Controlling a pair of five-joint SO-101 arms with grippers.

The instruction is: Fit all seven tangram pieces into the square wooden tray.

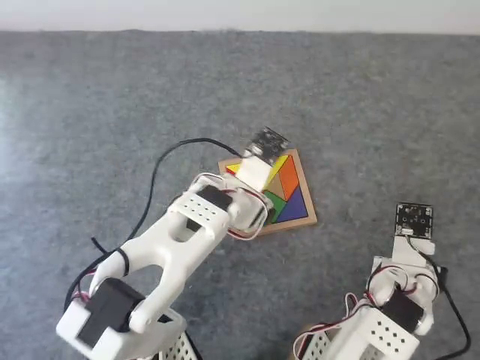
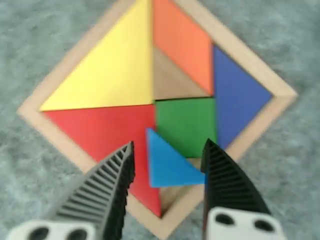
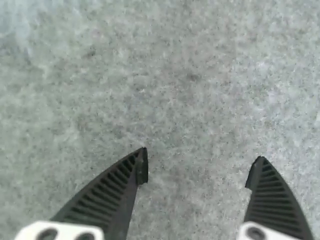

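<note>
A square wooden tray [image 2: 30, 110] lay on a grey, felt-like desk [image 1: 112, 97], turned so that its corners pointed like a diamond. Six pieces sat flat inside it: a large yellow triangle [image 2: 110, 70] beside a large red triangle [image 2: 105, 132], an orange piece [image 2: 182, 42], a small tan triangle [image 2: 170, 80], a green square [image 2: 185, 122] and a dark blue triangle [image 2: 237, 92]. The seventh, a light blue triangle [image 2: 170, 165], lay askew over the one remaining gap. It overlapped a corner of the green square, and bare tray floor showed beside it.

The left end effector [image 2: 169, 145] hung directly over the tray with its two black ribbed fingers spread apart, one on each side of the light blue triangle. Whether they touched the piece could not be told.

In the high view, the left arm stretched across the desk and covered part of the tray. The other arm stood near the lower right, well apart from the tray. The right end effector [image 3: 201, 154] was also open, holding nothing, above bare grey desk.
</note>
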